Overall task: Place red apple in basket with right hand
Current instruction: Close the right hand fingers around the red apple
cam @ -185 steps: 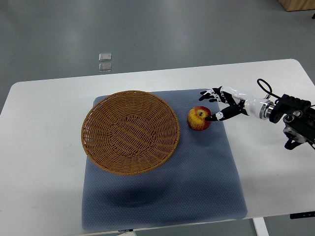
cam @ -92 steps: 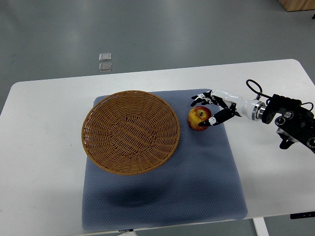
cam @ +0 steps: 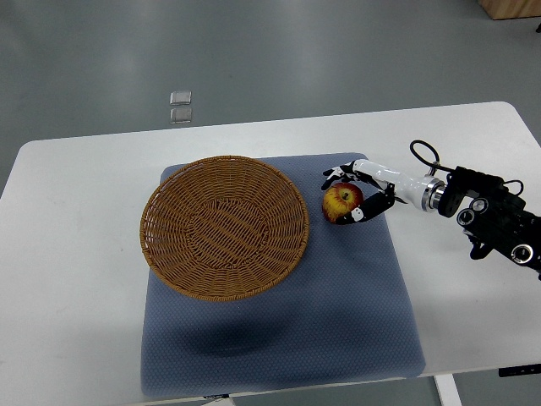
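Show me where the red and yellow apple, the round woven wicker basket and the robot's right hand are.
red and yellow apple (cam: 340, 202), top view, on its upper skin.
round woven wicker basket (cam: 169, 193), top view, on its left rim.
right hand (cam: 362, 188), top view, on the white palm beside the apple.

White table (cam: 76, 254), blue-grey mat (cam: 338, 296) spread across its middle, reaching the near edge
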Action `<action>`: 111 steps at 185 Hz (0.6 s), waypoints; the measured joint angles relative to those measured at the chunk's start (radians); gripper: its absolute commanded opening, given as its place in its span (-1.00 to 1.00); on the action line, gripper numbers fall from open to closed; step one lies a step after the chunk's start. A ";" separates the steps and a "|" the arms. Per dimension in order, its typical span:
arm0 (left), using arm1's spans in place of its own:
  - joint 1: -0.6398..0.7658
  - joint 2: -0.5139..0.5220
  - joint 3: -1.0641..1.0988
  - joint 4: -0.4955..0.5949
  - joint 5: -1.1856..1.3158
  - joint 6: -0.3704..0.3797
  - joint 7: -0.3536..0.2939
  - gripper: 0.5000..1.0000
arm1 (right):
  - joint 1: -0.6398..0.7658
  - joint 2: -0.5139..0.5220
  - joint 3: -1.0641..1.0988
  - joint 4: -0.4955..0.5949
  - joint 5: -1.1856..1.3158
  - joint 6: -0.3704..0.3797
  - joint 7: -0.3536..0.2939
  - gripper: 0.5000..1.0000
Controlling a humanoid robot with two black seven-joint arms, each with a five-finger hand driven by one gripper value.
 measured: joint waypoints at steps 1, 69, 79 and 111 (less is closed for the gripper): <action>0.000 0.000 0.000 0.000 0.000 0.000 0.000 1.00 | 0.000 0.000 -0.001 0.000 0.000 -0.002 0.000 0.63; 0.000 0.000 0.000 0.000 0.000 0.000 0.000 1.00 | 0.003 -0.005 -0.053 -0.010 -0.016 -0.074 0.004 -0.56; 0.000 0.000 0.000 0.000 0.000 0.000 0.000 1.00 | 0.003 -0.007 -0.053 -0.010 -0.016 -0.079 0.006 -0.67; 0.000 0.000 0.000 0.000 0.000 0.000 0.000 1.00 | 0.011 -0.008 -0.048 -0.009 -0.010 -0.106 0.024 -0.97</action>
